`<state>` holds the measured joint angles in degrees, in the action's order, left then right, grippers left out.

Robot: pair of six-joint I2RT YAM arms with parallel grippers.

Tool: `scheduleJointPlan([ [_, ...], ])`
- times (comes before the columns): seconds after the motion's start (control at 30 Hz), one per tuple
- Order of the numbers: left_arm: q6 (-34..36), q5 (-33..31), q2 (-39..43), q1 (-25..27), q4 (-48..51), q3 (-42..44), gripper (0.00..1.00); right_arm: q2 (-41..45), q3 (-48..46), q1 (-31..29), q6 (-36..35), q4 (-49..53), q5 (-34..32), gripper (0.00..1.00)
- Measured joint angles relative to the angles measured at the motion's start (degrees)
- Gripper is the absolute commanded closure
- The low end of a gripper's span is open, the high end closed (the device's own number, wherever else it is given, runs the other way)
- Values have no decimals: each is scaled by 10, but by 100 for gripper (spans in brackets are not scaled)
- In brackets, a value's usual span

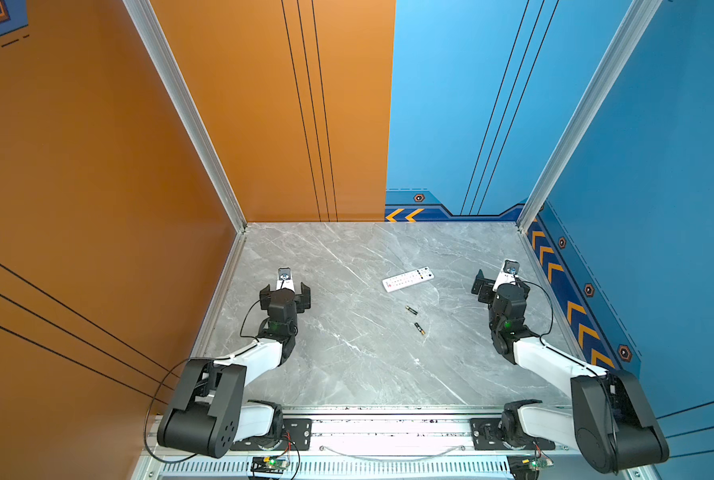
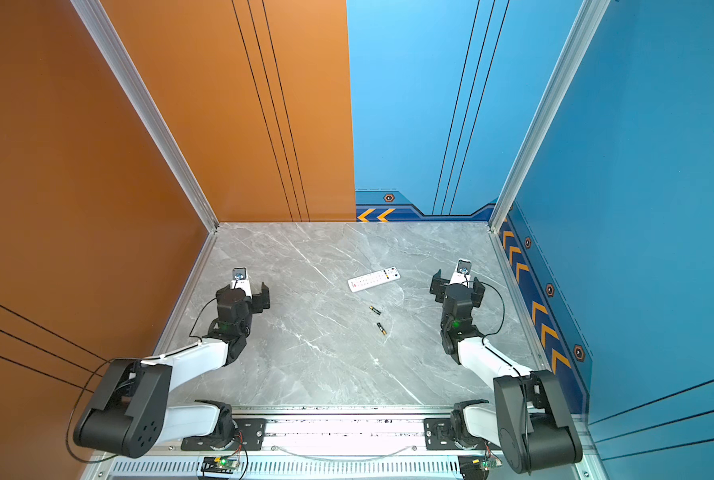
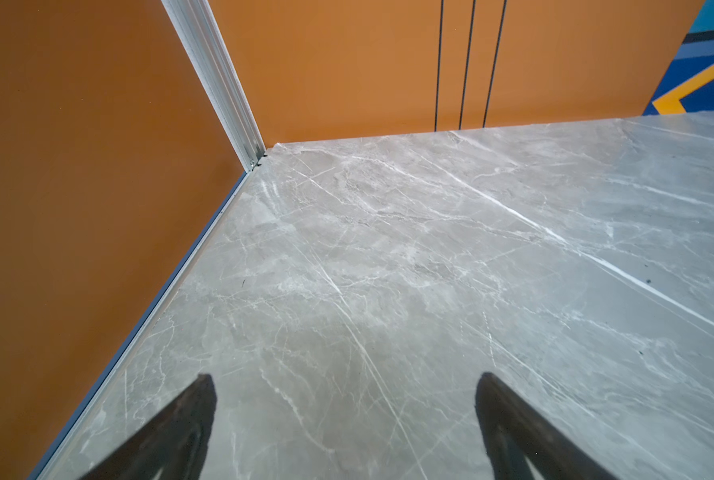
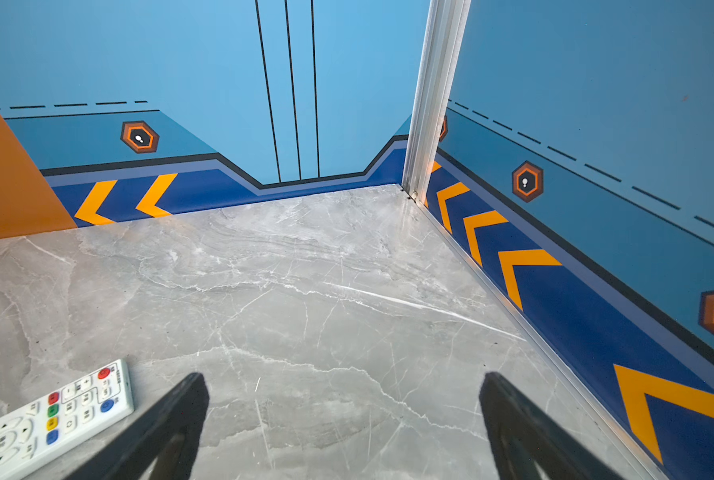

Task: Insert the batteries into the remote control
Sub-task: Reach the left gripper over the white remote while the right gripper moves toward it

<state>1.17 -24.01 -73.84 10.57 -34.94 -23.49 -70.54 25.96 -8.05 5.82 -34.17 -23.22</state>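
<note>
The remote control (image 1: 408,279) (image 2: 373,279) is a slim white bar lying buttons up, right of the table's middle. In the right wrist view its button end (image 4: 51,419) lies just outside one finger. Two batteries, black with gold ends, lie apart on the marble in both top views: one (image 1: 411,310) (image 2: 374,310) close in front of the remote, one (image 1: 419,328) (image 2: 381,328) a little nearer the front. My left gripper (image 1: 285,286) (image 2: 243,287) (image 3: 345,378) hangs open and empty at the left. My right gripper (image 1: 501,282) (image 2: 457,284) (image 4: 343,376) is open and empty, right of the remote.
The grey marble table (image 1: 347,365) is walled by an orange panel (image 1: 97,166) at the left and back left, and blue panels (image 1: 637,166) at the back right and right. A metal rail (image 1: 388,432) with both arm bases runs along the front edge.
</note>
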Motion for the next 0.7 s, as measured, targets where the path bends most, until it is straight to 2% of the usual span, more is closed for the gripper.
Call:
scheduleJointPlan([
  [0.13,-29,-33,31,37,131,-72,2,23,41,-1,32,97,5,0],
  [0.27,-61,-25,30,57,262,-170,2,40,82,-5,57,185,28,0],
  [0.43,-73,76,-25,81,382,-283,2,40,118,-18,74,267,69,0],
  [0.53,-68,153,-104,103,457,-383,2,36,134,-35,78,305,91,0],
  [0.7,-35,233,-223,144,540,-517,2,12,162,-44,82,347,131,0],
])
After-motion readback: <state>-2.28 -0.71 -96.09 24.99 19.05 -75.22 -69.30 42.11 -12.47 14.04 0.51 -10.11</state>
